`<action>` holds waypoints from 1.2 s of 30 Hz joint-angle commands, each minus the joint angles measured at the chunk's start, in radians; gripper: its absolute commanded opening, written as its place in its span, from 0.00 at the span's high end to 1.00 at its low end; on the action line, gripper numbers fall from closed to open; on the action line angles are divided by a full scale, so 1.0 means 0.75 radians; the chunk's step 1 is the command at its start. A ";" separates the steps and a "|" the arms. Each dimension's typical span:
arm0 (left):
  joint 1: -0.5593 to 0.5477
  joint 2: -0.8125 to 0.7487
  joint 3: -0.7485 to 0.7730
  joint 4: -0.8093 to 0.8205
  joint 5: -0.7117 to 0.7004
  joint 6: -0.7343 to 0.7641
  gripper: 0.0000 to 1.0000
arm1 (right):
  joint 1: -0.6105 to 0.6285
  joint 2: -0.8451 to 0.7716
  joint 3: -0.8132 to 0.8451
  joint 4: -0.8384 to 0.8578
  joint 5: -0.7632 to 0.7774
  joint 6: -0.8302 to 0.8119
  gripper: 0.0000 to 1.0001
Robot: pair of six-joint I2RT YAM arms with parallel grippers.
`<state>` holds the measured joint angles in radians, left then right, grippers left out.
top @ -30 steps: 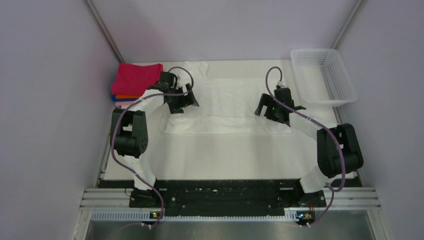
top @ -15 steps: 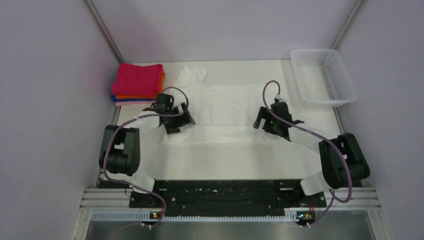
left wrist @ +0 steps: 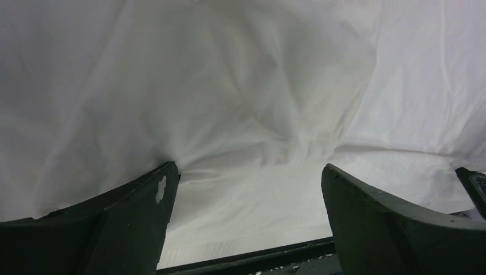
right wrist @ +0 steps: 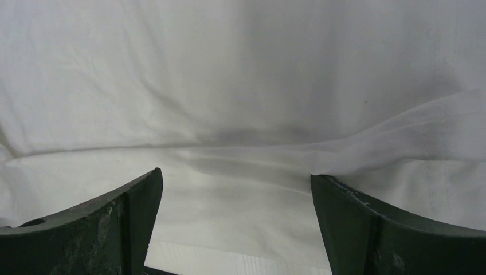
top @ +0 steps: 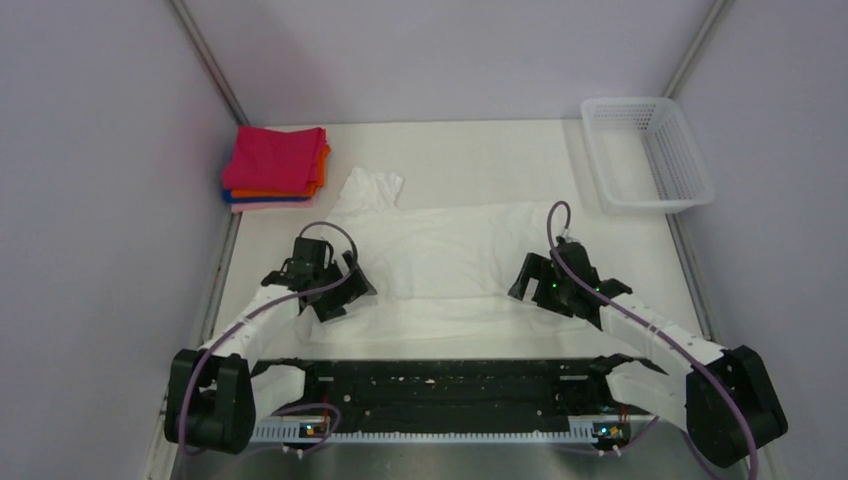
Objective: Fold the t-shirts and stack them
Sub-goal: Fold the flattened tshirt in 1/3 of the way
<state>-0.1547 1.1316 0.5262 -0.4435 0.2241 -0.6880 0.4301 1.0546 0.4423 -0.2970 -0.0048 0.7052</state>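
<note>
left pincer (left wrist: pixel 246 169) gaped wide on white t-shirt (top: pixel 450 262) | right pincer (right wrist: pixel 236 175) too, gripping nothing I could see | shirt lay near-side on worktop (top: pixel 480 150), corners hidden under pincers | folded shirts (top: pixel 275 165) far-left

l gripper (top: pixel 342 292), r gripper (top: pixel 530 284) pulled back — white tee (top: pixel 450 262) dragged nearer

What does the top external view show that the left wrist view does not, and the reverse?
Only the top view: the stack of folded magenta, orange, blue and pink shirts and the white plastic mesh basket. Only the left wrist view: fine cloth creases between its spread black fingers. Both: the wrinkly white cotton t-shirt and both grippers.
</note>
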 commanded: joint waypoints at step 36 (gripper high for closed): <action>0.006 0.647 0.885 -0.099 0.007 0.304 0.01 | -0.145 0.055 0.365 0.061 0.154 -0.156 0.01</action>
<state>-0.1551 1.6756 1.0874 -0.4072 0.2935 -0.5240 0.3431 1.1038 0.6495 -0.2939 0.0742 0.6167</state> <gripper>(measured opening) 0.989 0.986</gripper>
